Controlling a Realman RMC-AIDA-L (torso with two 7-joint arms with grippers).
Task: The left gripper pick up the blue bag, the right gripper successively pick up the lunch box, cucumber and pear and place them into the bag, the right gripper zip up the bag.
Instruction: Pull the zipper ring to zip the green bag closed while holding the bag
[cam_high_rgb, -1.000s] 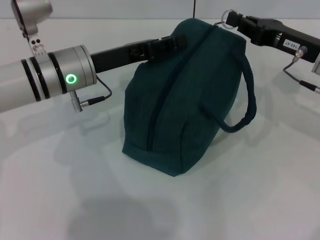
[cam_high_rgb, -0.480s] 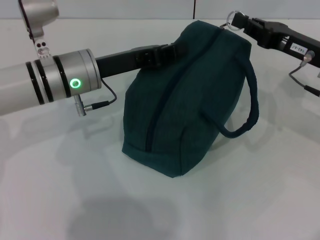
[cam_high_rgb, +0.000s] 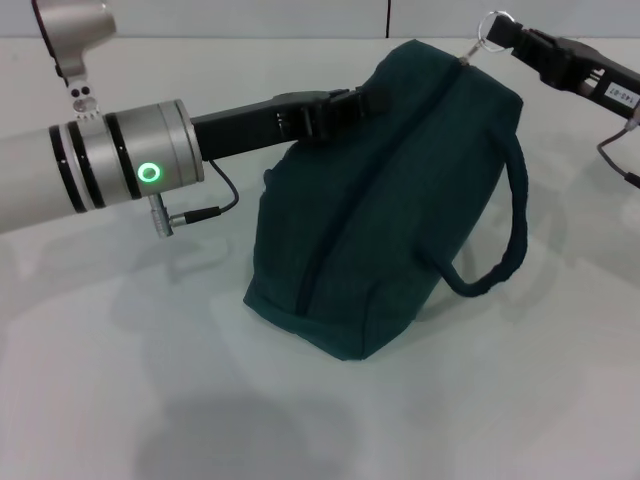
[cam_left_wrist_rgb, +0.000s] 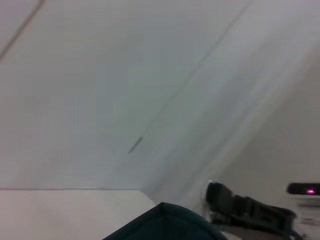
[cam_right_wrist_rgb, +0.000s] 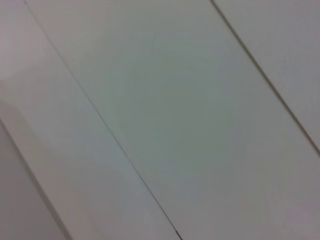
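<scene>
Head view: blue bag (cam_high_rgb: 390, 200) zipped, contents hidden.

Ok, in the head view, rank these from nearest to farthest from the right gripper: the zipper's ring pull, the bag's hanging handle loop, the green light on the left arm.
1. ring pull: right at the right gripper, at the top far corner of the blue bag.
2. handle loop: below the gripper, hanging off the bag's right side.
3. green light: far across on the left arm, beyond the bag.
</scene>
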